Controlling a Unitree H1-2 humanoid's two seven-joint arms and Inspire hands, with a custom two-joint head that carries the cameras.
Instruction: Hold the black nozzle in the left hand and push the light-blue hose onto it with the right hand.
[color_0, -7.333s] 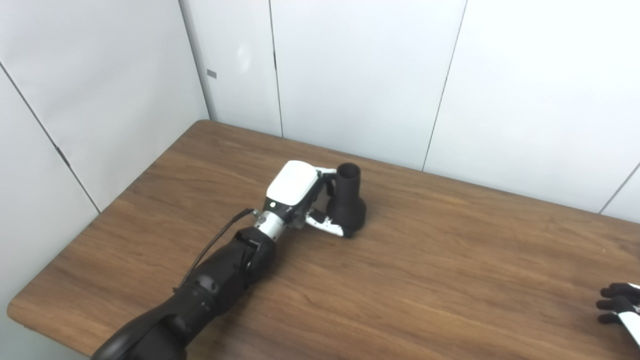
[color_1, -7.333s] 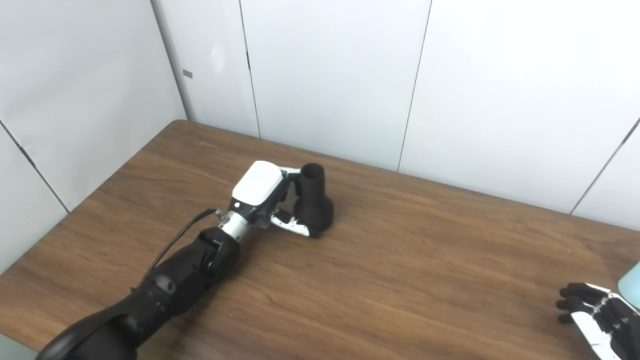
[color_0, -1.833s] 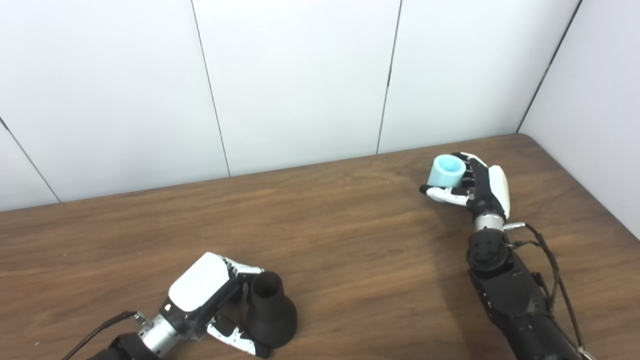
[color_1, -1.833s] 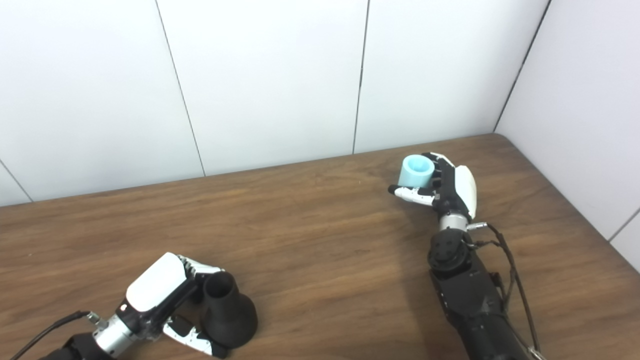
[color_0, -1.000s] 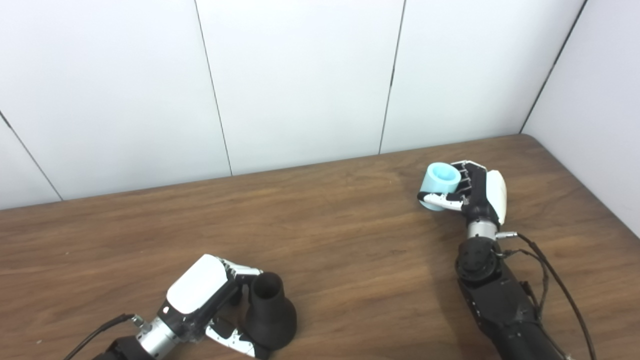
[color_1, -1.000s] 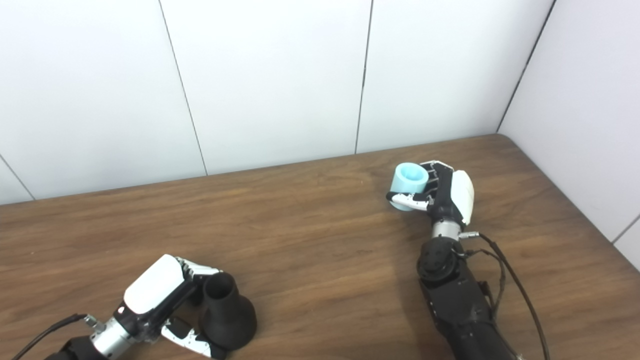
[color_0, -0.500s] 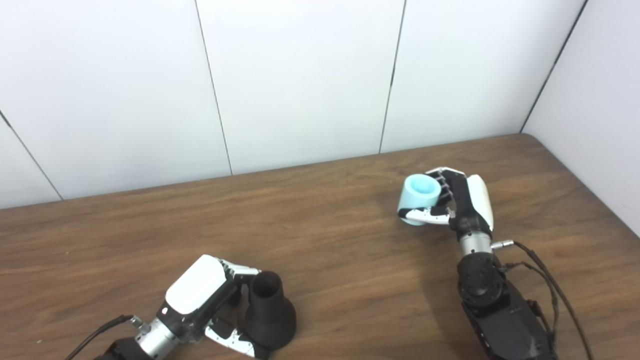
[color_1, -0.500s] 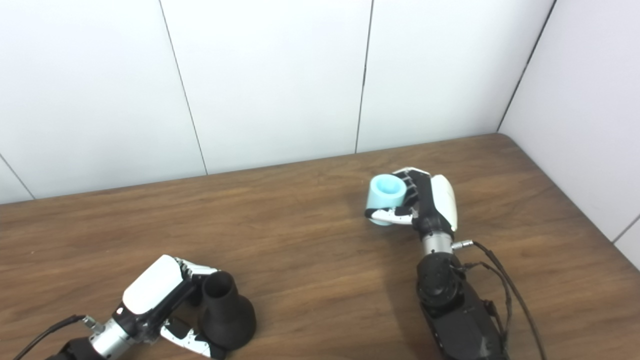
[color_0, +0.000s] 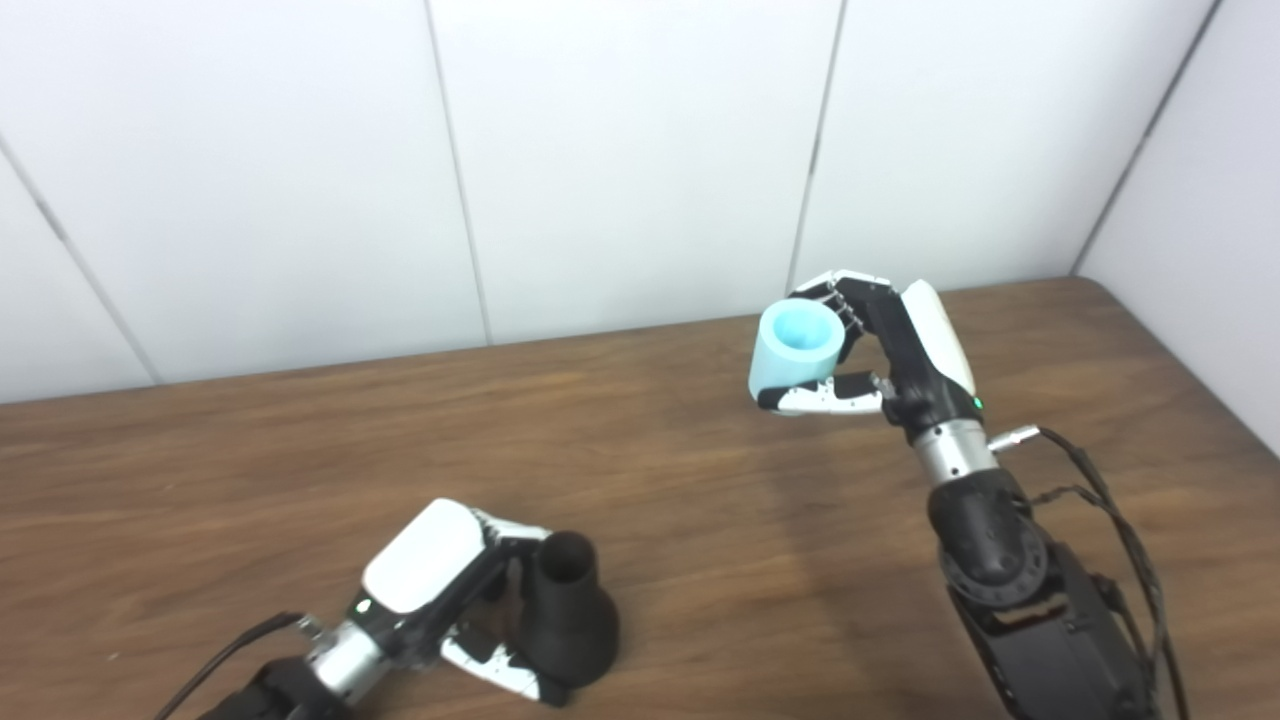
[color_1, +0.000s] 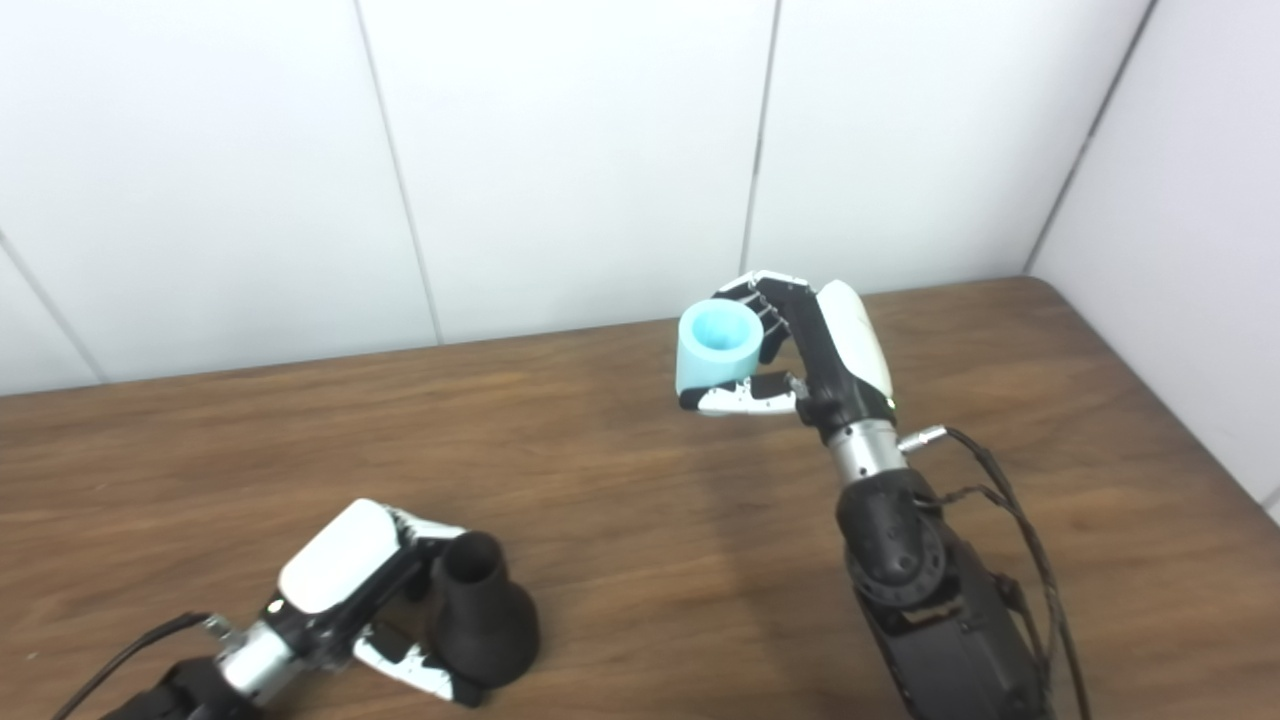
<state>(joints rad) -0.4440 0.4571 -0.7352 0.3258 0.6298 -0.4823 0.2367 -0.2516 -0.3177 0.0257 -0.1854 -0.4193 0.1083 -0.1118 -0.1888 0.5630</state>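
A: Where do you stand on the task?

B: Both grasps look done. Your nozzle (color_0: 563, 620) stands upright on the desk (color_0: 200, 470) near its front edge, wide base down and narrow open neck up. Your left robot hand (color_0: 440, 590) is wrapped round it, fingers at the neck and thumb low on the flare. Your hose (color_0: 795, 345), a short light-blue sleeve, is in your right robot hand (color_0: 890, 360), fingers curled over its far side and thumb across the near side. It seems to be held clear of the desk, open end up and tipped toward the cameras.

A: So what's left?

B: The joining itself, I'd say. The two parts are well apart, hose to the right and farther back. You'd have to bring them together, line the sleeve's bore up with the neck, and push it on. Which end of the sleeve should go on, I cannot tell.

A: Any room to work?

B: Plenty between the robot hands: bare wood, nothing lying on it. Watch the back wall (color_0: 620, 150) just behind the hose, and the side wall at the desk's right corner. The nozzle sits close to the front edge, so I'd keep any push from driving it your way.
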